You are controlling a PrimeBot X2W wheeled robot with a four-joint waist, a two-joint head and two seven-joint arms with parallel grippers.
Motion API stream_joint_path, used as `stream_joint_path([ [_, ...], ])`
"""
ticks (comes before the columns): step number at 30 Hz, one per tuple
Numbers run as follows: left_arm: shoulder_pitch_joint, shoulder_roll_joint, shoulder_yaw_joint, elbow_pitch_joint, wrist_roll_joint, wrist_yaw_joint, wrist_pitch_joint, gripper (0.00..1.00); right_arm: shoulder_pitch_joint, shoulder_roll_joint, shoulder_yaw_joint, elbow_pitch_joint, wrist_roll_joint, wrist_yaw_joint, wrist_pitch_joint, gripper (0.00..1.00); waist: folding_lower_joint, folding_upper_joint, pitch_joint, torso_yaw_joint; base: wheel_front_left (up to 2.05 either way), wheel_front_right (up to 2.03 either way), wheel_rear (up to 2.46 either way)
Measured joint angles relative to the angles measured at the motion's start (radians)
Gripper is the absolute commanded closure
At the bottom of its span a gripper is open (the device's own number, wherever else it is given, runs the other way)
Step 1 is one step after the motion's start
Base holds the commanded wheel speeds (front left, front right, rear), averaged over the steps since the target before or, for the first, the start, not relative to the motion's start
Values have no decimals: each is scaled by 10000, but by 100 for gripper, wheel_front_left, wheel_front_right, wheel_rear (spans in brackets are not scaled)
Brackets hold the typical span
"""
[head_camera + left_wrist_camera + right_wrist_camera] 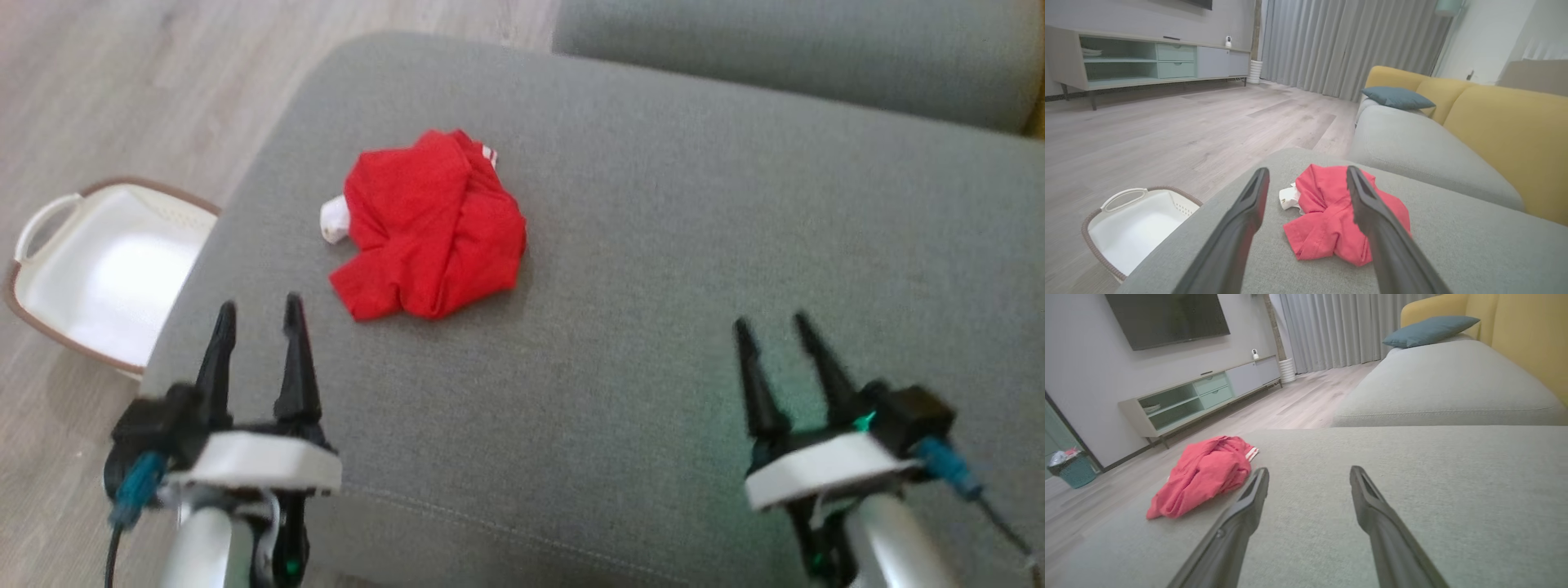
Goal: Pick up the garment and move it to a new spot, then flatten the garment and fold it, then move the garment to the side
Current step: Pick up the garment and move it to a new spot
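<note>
The garment (429, 227) is a crumpled red piece with a bit of white at its left edge, lying in a heap on the grey sofa cushion (653, 245). My left gripper (257, 310) stands open near the cushion's front left, short of the heap and a little to its left. In the left wrist view the garment (1331, 216) lies ahead between the open fingers (1241, 220). At the front right my right gripper (771, 322) is open and well apart from the garment. From the right wrist the garment (1204, 473) sits to the left.
A white laundry basket (98, 269) with a brown rim stands on the wood floor left of the cushion. A second grey cushion (800, 57) lies beyond. The yellow sofa back (1506, 134) and a blue pillow (1398, 98) are further off.
</note>
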Motion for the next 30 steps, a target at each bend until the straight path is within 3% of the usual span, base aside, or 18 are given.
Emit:
stream_joint_path([
  [4, -918, -10, 238, 706, 228, -282, 0, 0, -470, 0, -750, -378, -399, 0, 173, 0, 0, 0, 526, -108, 0, 0, 0],
  [10, -3008, 637, 573, 2543, 462, -623, 46, 0, -940, -2, -2010, -1521, -1208, 0, 800, 0, 0, 0, 1490, -261, 0, 0, 0],
  [15, -5027, 1139, 504, 4533, 430, -1152, 1064, 0, -1224, -2, -2717, -2656, -1707, 0, 1459, 0, 1, 0, 2358, -384, 0, 0, 0],
  [20, -6654, 1611, -203, 6543, 443, -1622, 2278, 0, -1402, -4, -2951, -3582, -2002, 0, 1998, 0, 2, 0, 3135, -518, 0, 0, 0],
  [30, -8387, 1827, -1549, 9062, -360, -1739, 2934, 0, -1431, -4, -2844, -4418, -2109, 0, 2476, 0, 2, 0, 3995, -851, 0, 0, 0],
])
